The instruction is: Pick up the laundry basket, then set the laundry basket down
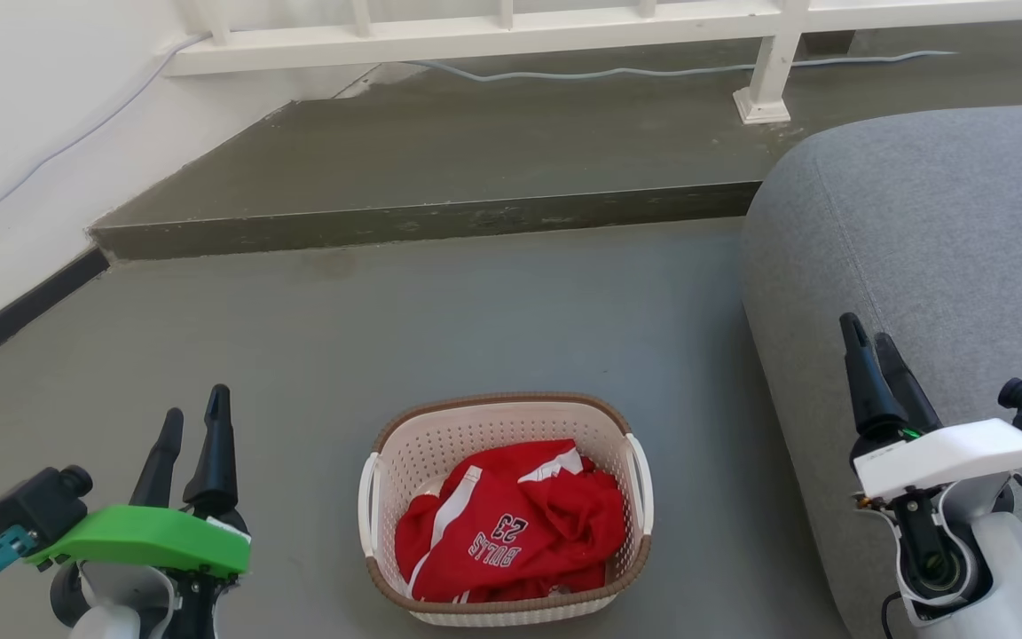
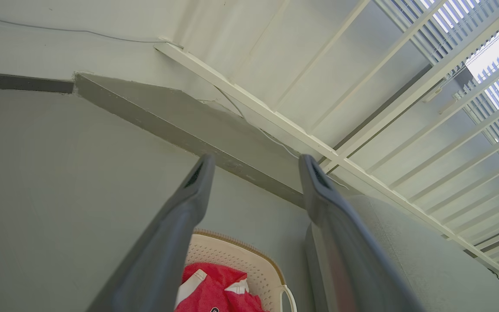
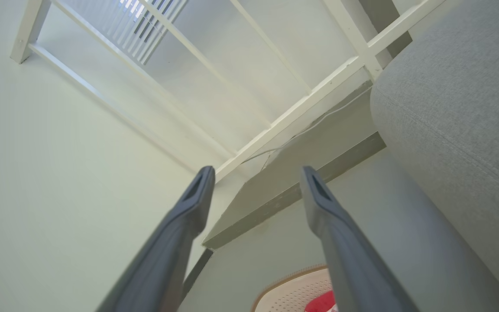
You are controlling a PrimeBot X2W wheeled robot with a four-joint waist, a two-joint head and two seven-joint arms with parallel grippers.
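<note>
The laundry basket point(image 1: 462, 432) stands on the grey floor at the lower middle of the head view, cream perforated plastic with a brown rim and white side handles, holding a red jersey point(image 1: 511, 524). My left gripper point(image 1: 196, 415) hovers open to the basket's left, well clear of it. Open too, my right gripper point(image 1: 870, 330) is raised to the basket's right, in front of the sofa. In the left wrist view, the basket point(image 2: 232, 255) shows low between my open fingers point(image 2: 197, 182). A corner of the basket point(image 3: 295, 290) shows at the bottom of the right wrist view.
A grey sofa point(image 1: 946, 284) fills the right side, close to the basket. Beyond the basket a raised concrete step point(image 1: 422, 222) crosses the floor, with a white railing point(image 1: 768, 80) and a cable behind it. A white wall with dark skirting point(image 1: 14, 311) borders the left.
</note>
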